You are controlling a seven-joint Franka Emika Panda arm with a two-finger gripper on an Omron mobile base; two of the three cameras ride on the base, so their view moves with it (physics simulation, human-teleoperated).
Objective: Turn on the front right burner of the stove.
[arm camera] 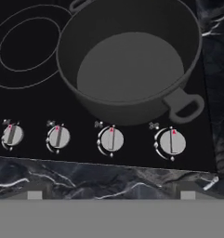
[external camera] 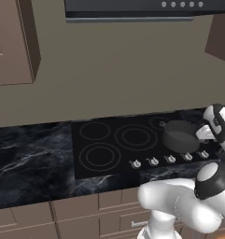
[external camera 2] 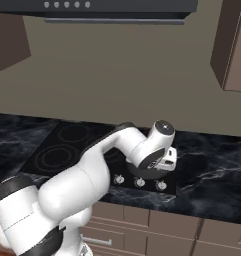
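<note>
Low in the frame, four knobs point(arm camera: 92, 139) line the stove point(arm camera: 34, 97) below a pot point(arm camera: 129, 60); approach step, rightmost knob point(arm camera: 172, 142) next, gripper spread unreadable.

A grey pot point(arm camera: 129, 60) occupies the right side of the stove point(external camera: 109, 142), its loop handle point(arm camera: 187, 106) reaching toward the knob row and ending just above the rightmost knob point(arm camera: 171, 142). The 4 knobs in the hand view stand apart from one another, with bare black glass between them and open tabletop point(arm camera: 108, 179) along their near side. The left half of the stove lies unobstructed. A range hood point(external camera 2: 117, 12) overhangs the stove well above it, and wall cabinets point(external camera: 13, 39) flank the open wall.
</note>
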